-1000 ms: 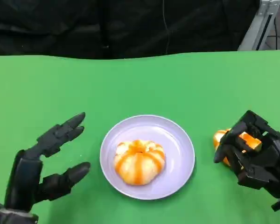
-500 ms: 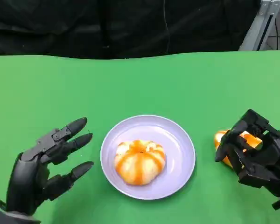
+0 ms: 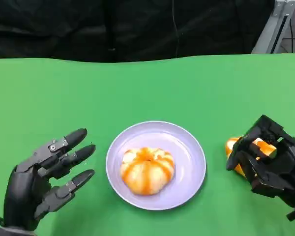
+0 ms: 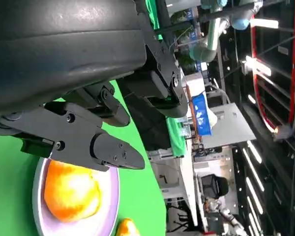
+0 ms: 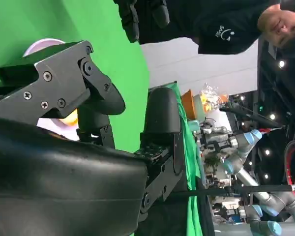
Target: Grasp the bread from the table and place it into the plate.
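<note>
While the green cloth-covered table [image 3: 147, 88] fills most of the head view, the round lavender plate [image 3: 189, 147] sits at lower centre of the frame and carries one orange-and-white glazed bread bun [image 3: 147, 170]. A second bread piece, orange and partly hidden [image 3: 234, 145], lies on the table at the right edge of the frame, well apart from the plate.

The robot's black right hand [image 3: 268, 162], lower right of the frame, hangs over this second piece with its fingers part-closed; whether the fingers already press the bread cannot be told from these views. The black left hand [image 3: 42, 179], lower left, holds nothing and has its fingers spread and pointing toward the plate, near its rim but apart from it. The left wrist view shows the plated bun [image 4: 71, 191] under those fingers [image 4: 113, 152], and an orange sliver of the second piece [image 4: 127, 228] beyond the plate.

Judged from this layout, the step in hand is the grasp of the second bread. The next move calls for any reach down still needed, a firm closure on it, a lift off the table, and a carry toward frame centre to set it on the bare part of the plate beside the first bun.

Count: one table, one plate, two bread pieces, two hands. A person in a dark top [image 5: 216, 24] stands beyond the table in the right wrist view.
</note>
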Available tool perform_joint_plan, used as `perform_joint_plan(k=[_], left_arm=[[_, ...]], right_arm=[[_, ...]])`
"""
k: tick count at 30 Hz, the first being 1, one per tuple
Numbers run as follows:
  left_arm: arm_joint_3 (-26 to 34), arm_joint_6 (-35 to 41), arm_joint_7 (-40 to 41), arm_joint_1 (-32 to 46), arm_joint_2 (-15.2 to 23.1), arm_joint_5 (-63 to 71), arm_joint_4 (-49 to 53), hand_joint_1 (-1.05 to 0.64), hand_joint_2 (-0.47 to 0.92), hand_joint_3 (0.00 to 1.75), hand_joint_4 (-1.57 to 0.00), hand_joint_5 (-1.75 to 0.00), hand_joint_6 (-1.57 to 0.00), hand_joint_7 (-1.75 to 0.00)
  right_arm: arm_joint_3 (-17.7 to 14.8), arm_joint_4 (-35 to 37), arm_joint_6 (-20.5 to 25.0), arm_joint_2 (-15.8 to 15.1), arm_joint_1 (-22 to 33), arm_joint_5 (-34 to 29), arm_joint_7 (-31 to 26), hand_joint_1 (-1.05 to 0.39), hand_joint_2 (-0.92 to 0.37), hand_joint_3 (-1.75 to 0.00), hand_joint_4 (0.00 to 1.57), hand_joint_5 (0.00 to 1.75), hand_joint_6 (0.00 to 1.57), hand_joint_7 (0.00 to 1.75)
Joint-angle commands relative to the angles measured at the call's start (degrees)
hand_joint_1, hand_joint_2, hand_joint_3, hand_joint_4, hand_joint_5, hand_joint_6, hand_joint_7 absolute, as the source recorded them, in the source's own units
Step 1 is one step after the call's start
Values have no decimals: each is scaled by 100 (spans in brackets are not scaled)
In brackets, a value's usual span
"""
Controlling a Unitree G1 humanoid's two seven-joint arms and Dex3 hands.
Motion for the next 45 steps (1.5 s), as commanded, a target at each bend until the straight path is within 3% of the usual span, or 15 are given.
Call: perform_joint_plan(k=[1, 45], left_arm=[[119, 83, -93, 49, -8, -27, -124, -9, 92, 10, -84, -2, -78, -4], [288, 130, -166, 45, -140, 74, -150, -7, 92, 11, -86, -1, -82, -1]], right_arm=[[-70, 31, -25, -65, -53, 75, 21, 6, -63, -115, 47, 175, 39, 156], [-74, 59, -52, -67, -63, 70, 38, 6, -63, -115, 47, 175, 40, 155]])
